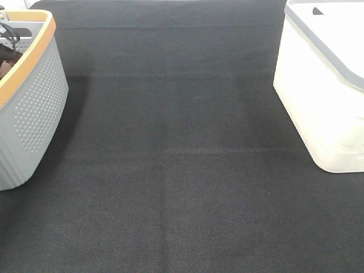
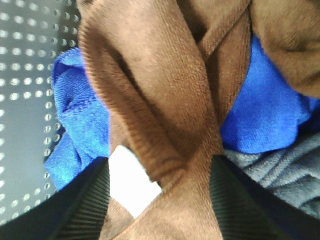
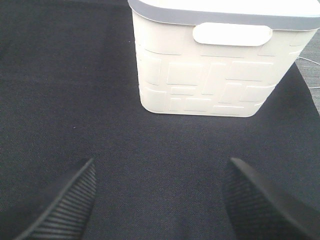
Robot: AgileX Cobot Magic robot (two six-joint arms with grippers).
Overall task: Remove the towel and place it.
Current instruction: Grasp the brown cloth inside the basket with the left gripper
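The left gripper is pointing steeply downward, and its two black ribbed fingers are standing partly open, one at each side of the wrist view, with the inner pads facing each other and no squeeze showing. The right gripper is hanging in the air, tilting forward and down. Its own ribbed fingers are also partly open, holding nothing between them and touching nothing at the tips.

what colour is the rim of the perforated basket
Orange-tan, the basket rim; it shows best in the exterior high view.
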